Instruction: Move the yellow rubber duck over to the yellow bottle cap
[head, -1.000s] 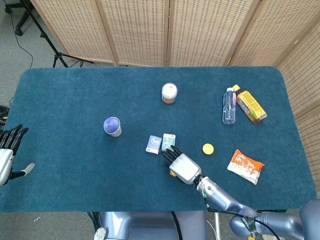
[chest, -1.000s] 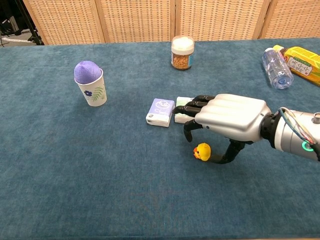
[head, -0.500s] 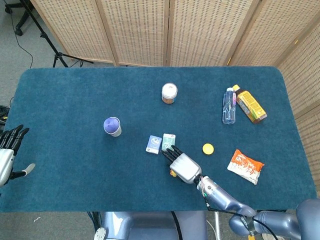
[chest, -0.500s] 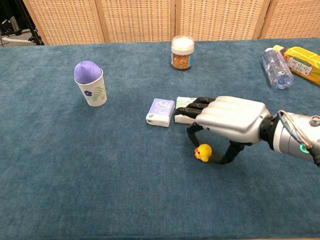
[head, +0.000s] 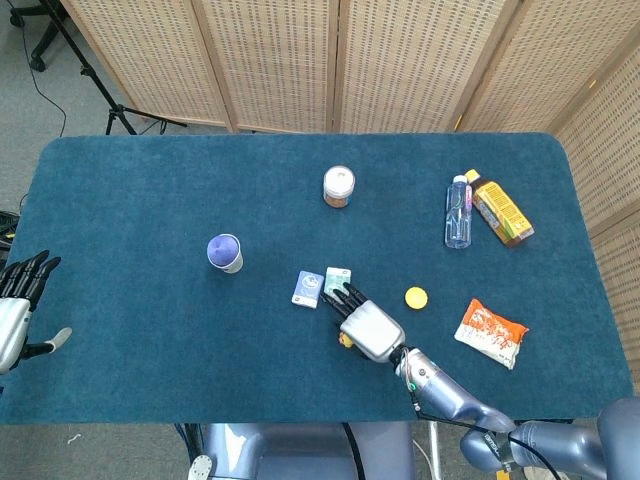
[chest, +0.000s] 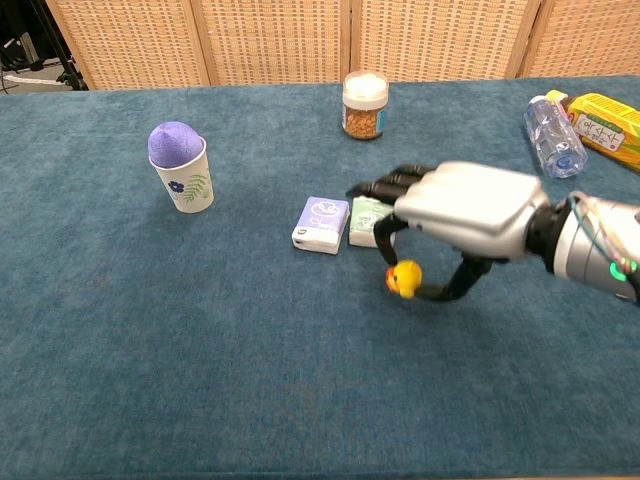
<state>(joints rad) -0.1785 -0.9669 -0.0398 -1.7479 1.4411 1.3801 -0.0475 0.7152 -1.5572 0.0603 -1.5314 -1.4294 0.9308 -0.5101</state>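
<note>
The small yellow rubber duck (chest: 404, 279) hangs just above the blue cloth, pinched between the thumb and a finger of my right hand (chest: 465, 214). In the head view the duck (head: 345, 340) peeks out at the left edge of that hand (head: 366, 328). The other fingers stretch out toward the two small packets. The yellow bottle cap (head: 416, 297) lies flat on the cloth to the right of the hand; the chest view does not show it. My left hand (head: 18, 310) hovers over the table's left end with its fingers spread, holding nothing.
Two small packets (chest: 322, 223) lie just beyond the right hand's fingertips. A paper cup with a purple ball (chest: 180, 164) stands at the left, a jar (chest: 365, 104) at the back. A clear bottle (head: 458, 211), a yellow carton (head: 500, 209) and an orange snack bag (head: 490, 332) lie right.
My right hand closed thumb and finger on the duck, then rose a little off the cloth with it. The left hand has stayed put.
</note>
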